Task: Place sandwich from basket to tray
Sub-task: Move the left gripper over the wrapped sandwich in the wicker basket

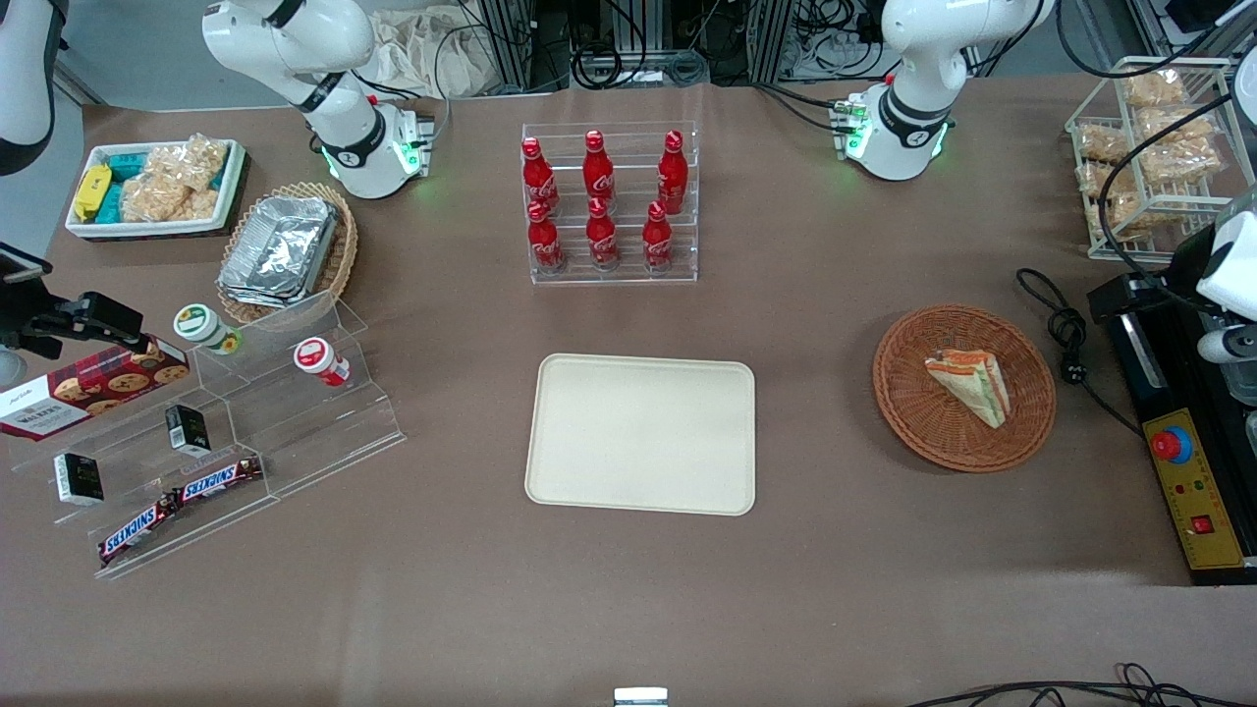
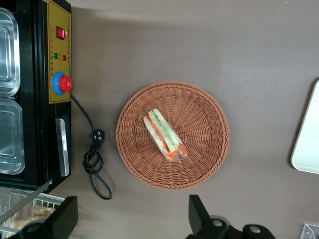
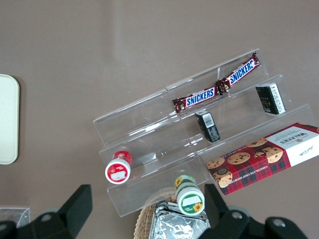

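The cream tray (image 1: 640, 433) is lying flat on the tabletop (image 1: 805, 589), with the reddish-brown wicker basket (image 1: 964, 387) sitting well apart from it toward the working arm's end. The wrapped sandwich (image 1: 970, 387) is resting inside that basket, near its middle. The pincer (image 2: 130, 219) is hanging above the basket with its fingers (image 2: 199, 215) spread wide, gripping nothing.

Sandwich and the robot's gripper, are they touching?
Apart. In the left wrist view the gripper hangs open above the table, its fingers off the basket where the sandwich lies.
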`<state>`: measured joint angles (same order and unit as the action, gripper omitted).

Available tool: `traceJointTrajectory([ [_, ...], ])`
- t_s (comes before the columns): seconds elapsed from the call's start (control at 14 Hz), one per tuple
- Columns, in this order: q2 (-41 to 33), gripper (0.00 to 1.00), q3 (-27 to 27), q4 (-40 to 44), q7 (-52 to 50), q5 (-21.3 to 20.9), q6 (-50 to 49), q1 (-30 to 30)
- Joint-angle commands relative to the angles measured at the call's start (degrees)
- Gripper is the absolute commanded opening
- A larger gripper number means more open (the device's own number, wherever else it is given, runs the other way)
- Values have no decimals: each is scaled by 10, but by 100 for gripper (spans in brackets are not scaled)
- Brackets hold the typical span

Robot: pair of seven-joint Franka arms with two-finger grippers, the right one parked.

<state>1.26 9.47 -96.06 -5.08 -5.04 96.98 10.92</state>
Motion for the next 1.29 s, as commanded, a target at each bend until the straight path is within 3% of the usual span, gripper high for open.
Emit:
traceJointTrajectory([
  [0.0, 17, 100, 4, 18, -5, -3, -12, -3],
  [0.21, 31, 100, 5, 28, -10, 0, -15, -8],
  [0.64, 31, 100, 3, -60, -319, 38, 61, -10],
  [0.86, 33, 100, 2, -129, -418, 38, 167, -7],
  [1.21, 121, 100, 2, -148, -606, 33, 261, -10],
])
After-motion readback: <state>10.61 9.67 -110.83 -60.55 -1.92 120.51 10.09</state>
